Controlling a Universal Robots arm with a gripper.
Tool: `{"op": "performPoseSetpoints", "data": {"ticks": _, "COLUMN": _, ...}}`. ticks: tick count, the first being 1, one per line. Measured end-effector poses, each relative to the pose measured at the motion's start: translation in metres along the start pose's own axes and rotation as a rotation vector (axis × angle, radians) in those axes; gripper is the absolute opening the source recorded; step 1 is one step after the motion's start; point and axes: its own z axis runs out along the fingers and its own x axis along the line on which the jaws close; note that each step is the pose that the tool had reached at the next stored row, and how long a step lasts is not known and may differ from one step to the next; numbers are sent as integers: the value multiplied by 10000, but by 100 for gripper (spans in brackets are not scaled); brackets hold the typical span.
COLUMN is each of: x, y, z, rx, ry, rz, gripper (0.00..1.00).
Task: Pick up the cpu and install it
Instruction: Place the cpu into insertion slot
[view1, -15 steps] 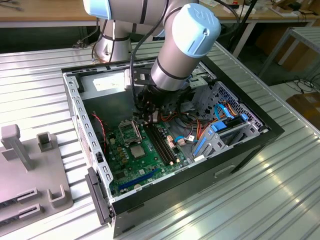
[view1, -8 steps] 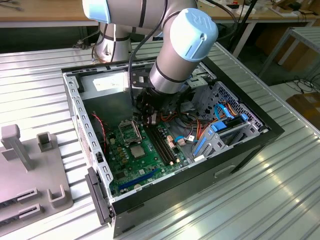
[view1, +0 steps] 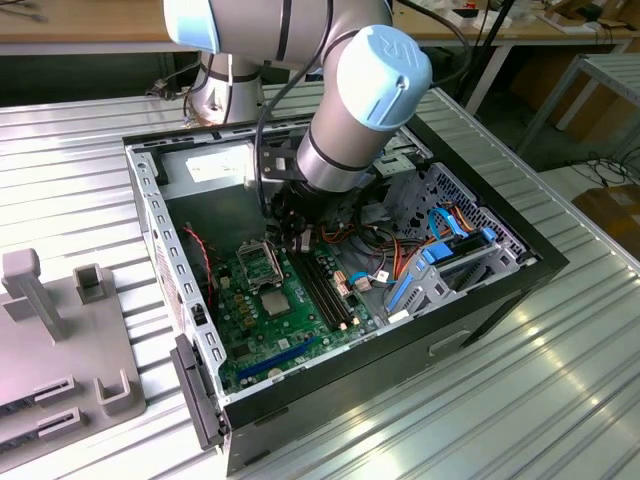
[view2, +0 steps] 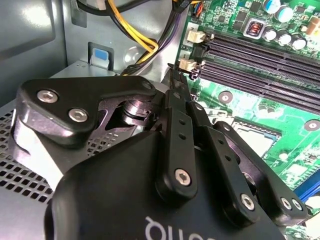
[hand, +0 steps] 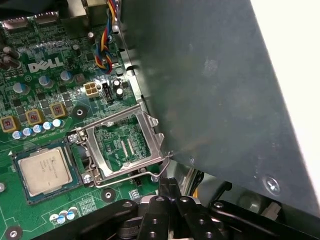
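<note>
The cpu, a flat silver-topped square, lies seated in its black socket on the green motherboard. The socket's metal load plate is swung open beside it, and bare board shows through its window. The thin lever runs along the plate's edge. My gripper is shut with nothing between its fingers, its tips close to the lever's hooked end, on the far side of the plate from the cpu. In the second wrist view the gripper narrows to a closed tip above the board. In the exterior view the gripper hangs inside the case.
A grey metal case wall rises close beside the gripper. Yellow and black cables and long black memory slots lie nearby. Blue drive brackets fill the case's side at the exterior view's right. Grey fixtures stand outside the case.
</note>
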Motion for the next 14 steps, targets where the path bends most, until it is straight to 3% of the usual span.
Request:
{"op": "performPoseSetpoints", "data": {"ticks": 8, "x": 9, "y": 8, "z": 36, "rx": -26, "ry": -81, "rz": 1, "gripper": 11}}
{"op": "performPoseSetpoints", "data": {"ticks": 14, "x": 9, "y": 6, "z": 35, "rx": -27, "ry": -87, "rz": 6, "gripper": 11}}
